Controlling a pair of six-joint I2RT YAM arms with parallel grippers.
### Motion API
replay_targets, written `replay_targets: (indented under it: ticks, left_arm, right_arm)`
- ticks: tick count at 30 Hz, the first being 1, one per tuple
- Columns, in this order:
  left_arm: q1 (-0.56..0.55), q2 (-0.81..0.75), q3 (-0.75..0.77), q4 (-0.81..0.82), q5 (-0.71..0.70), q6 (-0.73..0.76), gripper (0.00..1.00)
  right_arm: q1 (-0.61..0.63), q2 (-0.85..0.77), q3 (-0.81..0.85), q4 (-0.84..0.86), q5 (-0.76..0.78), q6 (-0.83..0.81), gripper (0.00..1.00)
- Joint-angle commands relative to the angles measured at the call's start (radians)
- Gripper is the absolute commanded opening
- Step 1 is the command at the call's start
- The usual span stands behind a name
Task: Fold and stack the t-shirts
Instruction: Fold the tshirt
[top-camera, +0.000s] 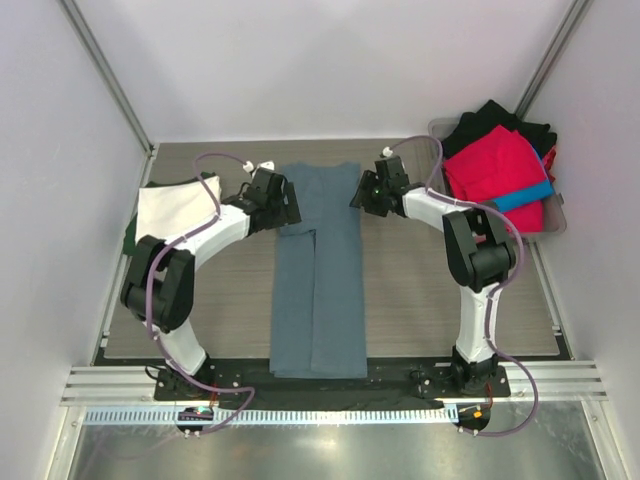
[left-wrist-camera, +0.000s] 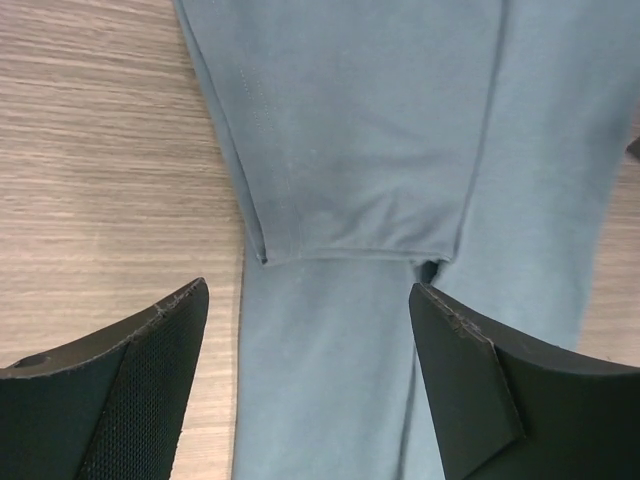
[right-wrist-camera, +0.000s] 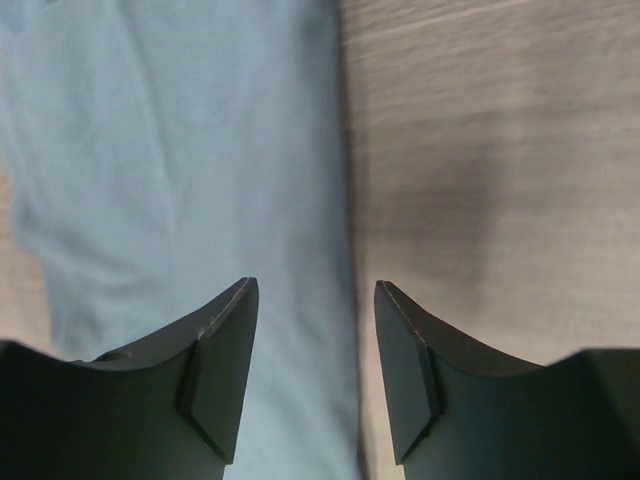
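The grey shirt (top-camera: 318, 270) lies flat on the desk (top-camera: 420, 300) as a long narrow strip with both sides folded in. Its far end sits between the two hands.

The left hand (top-camera: 288, 205) is released, fingers spread wide. In its wrist view the left hand (left-wrist-camera: 310, 300) straddles the strip's edge, with one finger (left-wrist-camera: 150, 380) over bare wood and the other over cloth. The hem of a folded-in flap ends just ahead of the fingertips.

The right hand (top-camera: 358, 195) is also released, with a narrower gap. In its wrist view the right hand (right-wrist-camera: 315, 290) has the strip's other edge running up between its fingers. I cannot tell whether either hand touches the cloth.

Just outward of the left hand lies a folded cream shirt (top-camera: 178, 205) on top of a green shirt (top-camera: 130, 238), and the left forearm crosses its corner. Outward of the right hand, beyond that arm's elbow, a bin (top-camera: 555, 225) holds a red shirt (top-camera: 495, 165), a black shirt (top-camera: 500, 115) and a blue shirt (top-camera: 525, 193), heaped unfolded.
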Motion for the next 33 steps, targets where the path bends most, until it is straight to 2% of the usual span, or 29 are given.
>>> replay_targets:
  ticks: [1,8,11,12,14,15,18,20,25,27,28,29,30,33]
  left_arm:
    - [0.009,0.050,0.061,0.041,-0.029,-0.003,0.82]
    - [0.047,0.187,0.161,0.003,0.000,-0.019,0.79]
    - [0.067,0.248,0.190,0.006,0.010,-0.034,0.75]
    - [0.073,0.269,0.213,0.006,0.017,-0.037,0.72]
    - [0.087,0.322,0.237,0.001,0.031,-0.052,0.68]
    - [0.093,0.340,0.262,0.001,0.033,-0.055,0.63]
    - [0.110,0.411,0.303,-0.002,0.034,-0.062,0.54]
    - [0.125,0.467,0.352,-0.002,0.039,-0.066,0.48]
    - [0.153,0.586,0.480,0.000,0.065,-0.071,0.46]
    - [0.165,0.636,0.549,-0.002,0.068,-0.071,0.46]
    - [0.170,0.650,0.588,-0.003,0.077,-0.069,0.47]
    - [0.175,0.655,0.598,-0.003,0.082,-0.071,0.50]
    - [0.181,0.656,0.601,0.001,0.085,-0.071,0.58]
    - [0.185,0.581,0.534,0.049,0.093,-0.051,0.78]
  right_arm:
    - [-0.019,0.061,0.107,-0.020,-0.027,-0.017,0.55]
    - [-0.033,0.204,0.251,-0.057,-0.030,-0.046,0.45]
    - [-0.047,0.259,0.305,-0.060,-0.041,-0.041,0.34]
    - [-0.047,0.289,0.320,-0.062,-0.045,-0.040,0.27]
    - [-0.057,0.319,0.368,-0.068,-0.059,-0.037,0.23]
    - [-0.060,0.342,0.382,-0.071,-0.062,-0.035,0.16]
    - [-0.077,0.377,0.437,-0.073,-0.064,-0.024,0.04]
    - [-0.090,0.414,0.483,-0.074,-0.075,-0.020,0.01]
    - [-0.114,0.500,0.625,-0.083,-0.101,-0.006,0.02]
    - [-0.129,0.549,0.706,-0.089,-0.134,0.003,0.05]
    - [-0.133,0.567,0.730,-0.088,-0.150,0.011,0.10]
    - [-0.139,0.582,0.748,-0.086,-0.163,0.017,0.20]
    - [-0.140,0.584,0.776,-0.086,-0.185,0.023,0.32]
    - [-0.140,0.540,0.759,-0.071,-0.194,0.013,0.45]
